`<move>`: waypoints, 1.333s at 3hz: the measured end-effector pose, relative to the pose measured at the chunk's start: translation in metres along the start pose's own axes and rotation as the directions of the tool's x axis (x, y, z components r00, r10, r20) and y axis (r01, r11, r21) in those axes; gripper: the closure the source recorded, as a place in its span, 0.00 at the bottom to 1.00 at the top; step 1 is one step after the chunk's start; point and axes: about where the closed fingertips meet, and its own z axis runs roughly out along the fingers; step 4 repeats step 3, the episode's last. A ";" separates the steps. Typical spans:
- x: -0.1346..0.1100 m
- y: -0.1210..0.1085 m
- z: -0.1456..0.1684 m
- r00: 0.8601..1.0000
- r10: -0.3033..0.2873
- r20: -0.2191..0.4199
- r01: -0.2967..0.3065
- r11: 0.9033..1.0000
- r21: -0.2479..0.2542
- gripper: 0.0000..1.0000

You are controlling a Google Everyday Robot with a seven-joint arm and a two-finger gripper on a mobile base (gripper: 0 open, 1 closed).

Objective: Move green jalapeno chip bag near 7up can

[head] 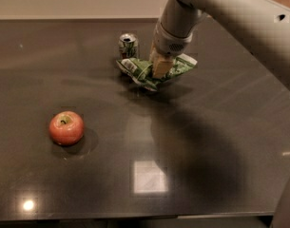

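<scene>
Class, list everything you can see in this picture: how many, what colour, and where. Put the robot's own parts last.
green jalapeno chip bag: one, green with white print, far centre of the table, just in front and right of the can
7up can: one, silver-white and green, upright, far centre
apple: one, red, near left
table: one, dark and glossy, fills the view
arm: one, pale grey, reaching in from upper right
gripper: one, tan fingers opening at the bag

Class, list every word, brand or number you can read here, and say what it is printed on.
No text here is legible.
Small silver-white 7up can: green markings, too blurred to read.
Crinkly green foil chip bag, at the opening gripper beside the can: white print, too small to read.
</scene>
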 end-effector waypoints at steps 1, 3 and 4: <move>0.000 0.001 0.001 1.000 0.000 -0.001 0.000 1.000 -0.002 0.12; -0.001 0.001 0.003 1.000 -0.001 0.000 0.001 1.000 -0.004 0.00; -0.001 0.001 0.003 1.000 -0.001 0.000 0.001 1.000 -0.004 0.00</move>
